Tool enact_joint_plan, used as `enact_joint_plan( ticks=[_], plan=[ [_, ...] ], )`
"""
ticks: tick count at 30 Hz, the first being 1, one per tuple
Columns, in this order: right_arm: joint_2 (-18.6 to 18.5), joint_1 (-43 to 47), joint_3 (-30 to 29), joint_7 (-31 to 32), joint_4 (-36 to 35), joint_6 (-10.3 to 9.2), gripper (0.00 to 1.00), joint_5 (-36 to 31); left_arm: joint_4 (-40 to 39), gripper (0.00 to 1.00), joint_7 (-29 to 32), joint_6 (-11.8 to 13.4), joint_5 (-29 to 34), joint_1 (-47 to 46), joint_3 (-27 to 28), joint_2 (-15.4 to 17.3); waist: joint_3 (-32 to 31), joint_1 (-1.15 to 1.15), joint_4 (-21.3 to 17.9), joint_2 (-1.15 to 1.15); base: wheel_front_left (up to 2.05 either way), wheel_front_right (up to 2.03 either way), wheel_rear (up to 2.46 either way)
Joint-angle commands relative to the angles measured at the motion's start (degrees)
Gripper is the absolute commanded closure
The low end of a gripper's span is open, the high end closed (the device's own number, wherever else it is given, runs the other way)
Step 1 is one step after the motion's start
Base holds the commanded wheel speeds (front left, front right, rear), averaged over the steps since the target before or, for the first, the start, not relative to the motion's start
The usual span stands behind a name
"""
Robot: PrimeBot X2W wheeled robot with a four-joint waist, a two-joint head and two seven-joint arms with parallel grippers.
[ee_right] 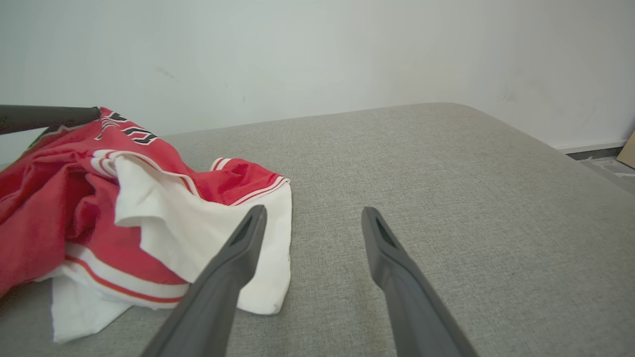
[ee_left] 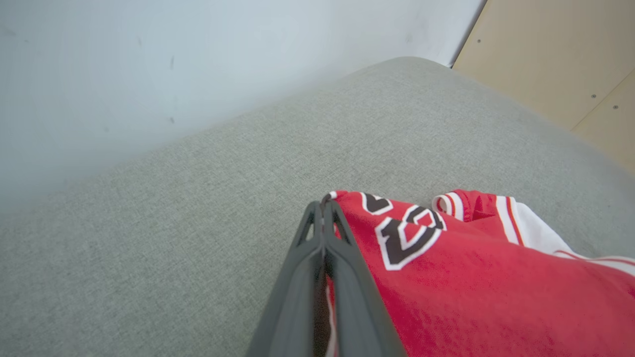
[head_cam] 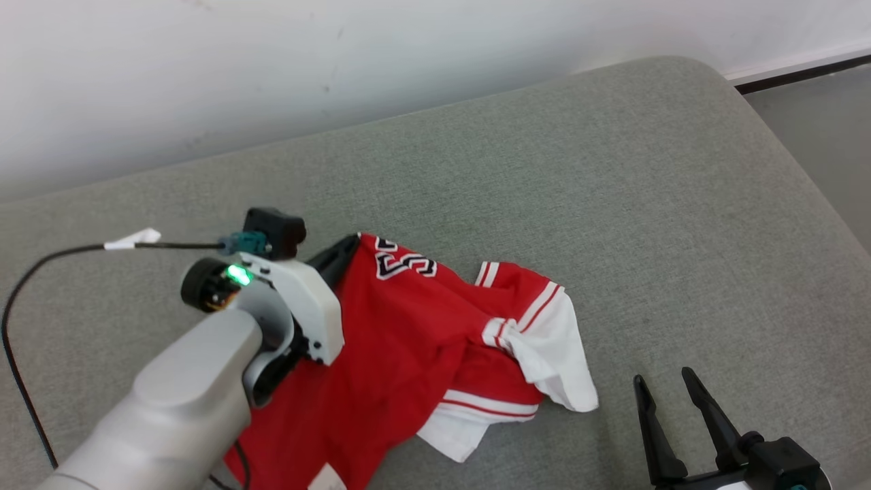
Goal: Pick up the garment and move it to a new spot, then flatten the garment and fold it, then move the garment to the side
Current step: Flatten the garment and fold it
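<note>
The garment point(head_cam: 401, 354) is a red jersey with white sleeves and dark numbers, crumpled on the grey cushion. My left gripper point(head_cam: 354, 243) is shut on the jersey's upper edge near the numbers and holds that part raised; in the left wrist view its two dark fingers point(ee_left: 322, 218) press together with red cloth point(ee_left: 446, 282) pinched between them. My right gripper point(head_cam: 663, 382) stands open at the lower right, a little to the right of the white sleeve point(ee_right: 198, 223), with nothing between its fingers point(ee_right: 253, 223).
The grey cushion point(head_cam: 612, 190) runs to a white wall behind and rounds off at the right, where a floor strip point(head_cam: 816, 102) shows. A black cable point(head_cam: 41, 265) trails from my left wrist over the cushion. Beige panels point(ee_left: 560, 59) stand past the cushion's far corner.
</note>
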Motion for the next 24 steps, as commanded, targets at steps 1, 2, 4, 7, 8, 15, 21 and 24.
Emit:
enact_joint_plan(
  ticks=[1,2,4,7,8,15,21,24],
  plan=[
    [-0.12,-0.23,0.07,0.06,-0.19,-0.16,0.00,0.32,0.98,1.00,-1.07,0.39,1.28,-1.38,0.31,-0.15,0.12,0.00,-0.26,0.00,0.00,0.00,0.00],
    [-0.12,-0.15,0.10,0.06,-0.20,-0.16,0.00,0.31,1.50,1.00,-1.81,0.61,1.28,-2.02,0.53,-0.32,0.14,0.00,-0.39,0.00,0.00,0.00,0.00],
    [-0.14,-0.04,0.10,0.06,-0.25,-0.16,0.00,0.37,2.69,1.00,-2.82,0.98,2.04,-3.14,0.46,-0.56,0.18,0.00,-0.65,0.00,0.00,0.00,0.00],
    [-0.12,-0.18,0.07,0.06,-0.25,-0.16,0.00,0.47,4.47,1.00,-4.22,1.05,3.26,-4.44,0.06,-1.00,0.21,0.00,-0.91,0.00,0.00,0.00,0.00],
    [-0.12,-0.22,0.03,0.06,-0.22,-0.16,0.00,0.41,5.06,1.00,-4.51,1.12,3.30,-4.65,0.11,-1.32,0.20,0.00,-0.92,0.00,0.00,0.00,0.00],
    [-0.12,0.49,-0.56,0.06,0.08,-0.16,0.00,0.60,8.51,0.00,-8.36,3.00,3.04,-2.69,1.04,-3.25,-0.37,0.00,-0.35,0.00,0.00,0.00,0.00],
    [-0.12,1.63,-2.35,0.06,0.00,-0.16,0.00,-0.36,2.89,0.00,-10.58,6.43,3.62,1.12,6.50,-3.58,-2.15,0.00,1.81,0.00,0.00,0.00,0.00],
    [-0.14,2.39,-3.15,0.06,-0.52,-0.16,0.00,-1.00,-5.11,0.00,-10.57,9.03,6.12,6.23,12.06,-2.63,-3.33,0.00,3.16,0.00,0.00,0.00,0.00]
  ],
)
